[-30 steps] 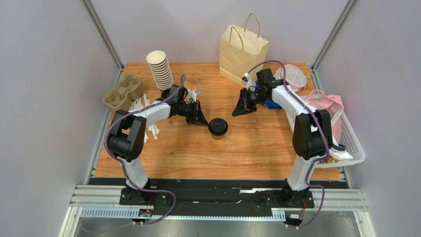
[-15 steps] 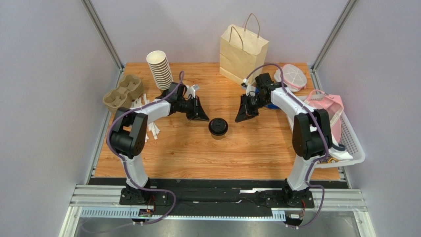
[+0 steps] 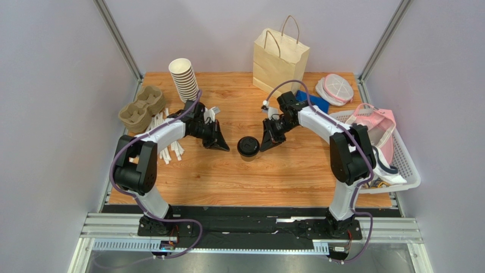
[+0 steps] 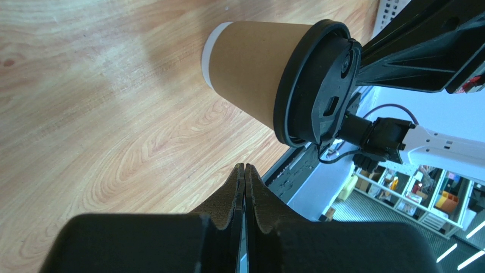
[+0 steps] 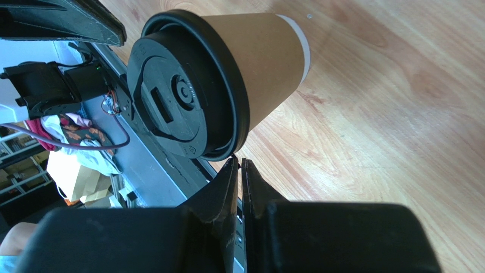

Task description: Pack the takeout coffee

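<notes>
The takeout coffee (image 3: 249,146), a brown paper cup with a black lid, stands upright mid-table between the two arms. In the left wrist view the takeout coffee (image 4: 256,71) is a short way ahead of my left gripper (image 4: 245,168), whose jaws are pressed together on nothing. From above, the left gripper (image 3: 226,148) sits just left of the cup, apart from it. My right gripper (image 3: 264,147) is close against the cup's right side. In the right wrist view the right gripper (image 5: 238,162) is shut and empty, its tips at the rim of the black lid (image 5: 182,85).
A kraft paper bag (image 3: 280,57) stands open at the back. A stack of lidless cups (image 3: 184,79) and a cardboard cup carrier (image 3: 141,106) sit back left, with white sticks (image 3: 168,145) scattered nearby. A white basket (image 3: 407,165) with pink cloth (image 3: 375,122) is at the right.
The left gripper has moved a little left and toward the front. The right gripper has come down and left from near the bag to the cup's right side.
</notes>
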`<action>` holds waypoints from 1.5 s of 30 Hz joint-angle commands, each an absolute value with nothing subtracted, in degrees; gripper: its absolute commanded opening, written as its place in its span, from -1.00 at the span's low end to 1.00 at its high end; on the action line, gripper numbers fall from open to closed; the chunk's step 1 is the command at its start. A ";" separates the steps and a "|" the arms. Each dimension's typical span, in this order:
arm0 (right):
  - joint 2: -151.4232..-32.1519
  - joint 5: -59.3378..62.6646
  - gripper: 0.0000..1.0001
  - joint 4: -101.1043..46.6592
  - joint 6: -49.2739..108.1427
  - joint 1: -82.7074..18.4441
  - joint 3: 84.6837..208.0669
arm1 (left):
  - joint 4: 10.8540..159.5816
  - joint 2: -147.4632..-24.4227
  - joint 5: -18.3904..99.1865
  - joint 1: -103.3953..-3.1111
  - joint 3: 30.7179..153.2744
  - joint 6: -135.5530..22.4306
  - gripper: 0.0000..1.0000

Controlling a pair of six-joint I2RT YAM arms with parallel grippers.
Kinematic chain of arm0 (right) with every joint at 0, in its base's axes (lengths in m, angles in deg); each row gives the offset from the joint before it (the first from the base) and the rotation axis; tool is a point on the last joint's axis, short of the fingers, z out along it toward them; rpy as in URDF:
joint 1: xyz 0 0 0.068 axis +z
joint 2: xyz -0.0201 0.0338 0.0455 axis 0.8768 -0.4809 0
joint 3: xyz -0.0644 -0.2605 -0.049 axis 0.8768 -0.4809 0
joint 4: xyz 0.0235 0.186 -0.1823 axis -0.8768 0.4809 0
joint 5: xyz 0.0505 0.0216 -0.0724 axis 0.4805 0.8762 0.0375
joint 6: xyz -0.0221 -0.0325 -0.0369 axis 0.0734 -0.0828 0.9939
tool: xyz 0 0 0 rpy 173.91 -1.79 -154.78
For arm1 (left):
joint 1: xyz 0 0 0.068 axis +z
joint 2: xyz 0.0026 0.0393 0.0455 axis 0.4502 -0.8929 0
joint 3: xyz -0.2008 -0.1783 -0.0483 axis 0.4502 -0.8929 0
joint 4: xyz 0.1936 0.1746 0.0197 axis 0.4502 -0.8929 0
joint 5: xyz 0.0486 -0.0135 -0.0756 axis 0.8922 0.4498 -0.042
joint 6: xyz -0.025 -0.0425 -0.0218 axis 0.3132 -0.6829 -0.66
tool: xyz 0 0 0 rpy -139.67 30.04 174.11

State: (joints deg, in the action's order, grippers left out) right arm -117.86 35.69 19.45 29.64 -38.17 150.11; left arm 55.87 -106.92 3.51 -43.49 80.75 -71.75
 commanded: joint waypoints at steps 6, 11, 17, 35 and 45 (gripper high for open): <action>-116.45 39.64 -0.82 18.23 28.95 -35.24 149.67 | 56.65 -107.74 4.27 -47.23 84.33 -70.38 -0.85; -112.75 42.18 -0.80 20.26 29.66 -36.64 147.30 | 59.90 -111.51 4.54 -49.16 87.67 -71.70 -0.84; -108.09 49.20 -0.81 23.86 32.12 -40.78 144.49 | 62.63 -117.22 4.72 -50.04 93.64 -71.97 -0.84; -111.69 46.67 -0.92 13.23 19.91 -41.83 149.66 | 75.38 -105.72 -7.32 -47.58 89.18 -78.55 -0.82; -116.00 45.53 -0.97 11.64 18.58 -41.31 151.08 | 81.27 -109.23 -7.68 -51.62 84.43 -85.76 -0.99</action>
State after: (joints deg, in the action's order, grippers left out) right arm -114.82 46.49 13.87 19.47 -41.86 149.57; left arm 78.32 -107.79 -6.74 -50.48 85.65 -83.40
